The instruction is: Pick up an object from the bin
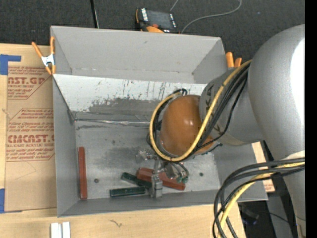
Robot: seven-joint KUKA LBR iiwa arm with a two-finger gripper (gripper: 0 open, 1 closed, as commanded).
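- Camera view: the bin (133, 58) is a grey metal box with sloped walls. The few loose things in it lie on the floor along the edge nearest the camera, which leaves the middle and back of the floor bare.
- The arm comes in over the bin's right wall. Its orange cover (179, 125), ringed by yellow and black cables (157, 114), hangs above the right half of the floor.
- The gripper (157, 185) points straight down, low in the cluster near the middle of the near edge. That pose suits a grasp from above on things lying flat.
- Whether the gripper is released or clenched cannot be told, since the wrist and the clutter hide its tip.
- A short red-brown bar (145, 174) lies slantwise right at the gripper and seems to run on past it toward the right wall. By position, this is the likeliest thing to be picked.
- A small dark piece (132, 177) lies just beside that bar, on the side toward the left wall.
- A dark green bar (127, 193) lies nearly parallel to the near edge, close to the gripper's foot.
- A long red-brown bar (82, 172) lies along the foot of the left wall, well apart from the gripper.
- Nothing appears to be lifted clear of the floor, so the pick looks not yet done.
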